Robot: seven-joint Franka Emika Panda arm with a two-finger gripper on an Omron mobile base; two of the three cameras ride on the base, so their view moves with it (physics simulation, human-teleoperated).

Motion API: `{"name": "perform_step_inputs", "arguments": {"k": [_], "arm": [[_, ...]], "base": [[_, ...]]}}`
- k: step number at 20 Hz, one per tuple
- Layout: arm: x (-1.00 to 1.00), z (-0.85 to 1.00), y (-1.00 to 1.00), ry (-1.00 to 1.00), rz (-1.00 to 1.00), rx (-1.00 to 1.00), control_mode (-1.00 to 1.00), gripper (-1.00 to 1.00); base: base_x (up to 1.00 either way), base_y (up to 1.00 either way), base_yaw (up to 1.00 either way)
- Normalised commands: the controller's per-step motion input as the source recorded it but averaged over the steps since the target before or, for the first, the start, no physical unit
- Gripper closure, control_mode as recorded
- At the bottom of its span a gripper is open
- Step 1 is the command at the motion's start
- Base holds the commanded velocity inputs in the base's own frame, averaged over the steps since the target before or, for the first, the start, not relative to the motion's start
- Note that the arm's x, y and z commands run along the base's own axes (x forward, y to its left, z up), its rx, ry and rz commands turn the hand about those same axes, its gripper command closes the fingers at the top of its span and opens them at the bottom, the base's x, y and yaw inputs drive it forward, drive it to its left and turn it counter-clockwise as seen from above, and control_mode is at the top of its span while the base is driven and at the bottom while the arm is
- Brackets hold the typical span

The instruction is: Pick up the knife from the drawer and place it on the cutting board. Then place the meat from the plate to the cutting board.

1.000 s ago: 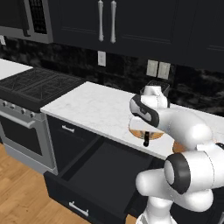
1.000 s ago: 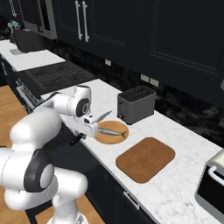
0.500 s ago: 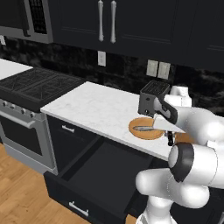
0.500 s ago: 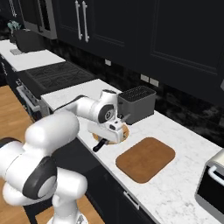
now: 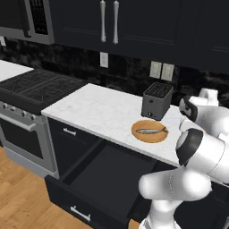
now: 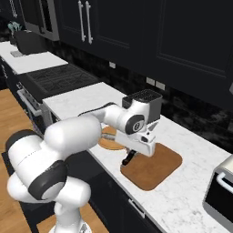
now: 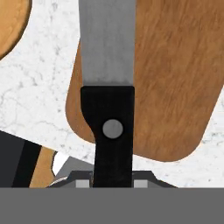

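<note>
We hold knife [image 7: 108,87] by dark handle in gripper [image 6: 136,152], blade reaching over cutting board [image 7: 175,78], near its left edge. Risk as we judge it: release too near board rim, knife tips onto desk [image 6: 191,200]. Fish [image 5: 151,131] waits on plate [image 5: 138,135]; drawer [image 5: 89,188] open below, could catch arm.

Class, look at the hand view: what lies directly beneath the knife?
Beneath the knife lie the cutting board and, beside the board's edge, a strip of white marble counter. Whatever board or counter sits straight under the blade and handle is covered.
</note>
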Motion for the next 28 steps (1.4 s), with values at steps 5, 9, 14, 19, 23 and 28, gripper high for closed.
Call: {"name": "perform_step_inputs", "arguments": {"k": [5,9,14,19,23,28], "arm": [[-0.06,-0.04,-0.59,0.0,0.0,0.0,-1.0,1.0],[-0.01,-0.23,-0.59,0.0,-0.03,0.04,-1.0,1.0],[0.0,-0.24,-0.41,0.0,-0.01,0.03,-1.0,1.0],[0.04,-0.17,-0.12,0.03,0.0,0.04,-1.0,1.0],[-0.01,-0.12,0.31,0.01,0.0,0.0,-1.0,1.0],[-0.06,-0.16,0.4,0.0,0.0,0.0,-1.0,1.0]], "base": [[0.0,0.0,0.0],[0.0,0.0,0.0],[0.0,0.0,0.0],[0.0,0.0,0.0],[0.0,0.0,0.0],[0.0,0.0,0.0]]}}
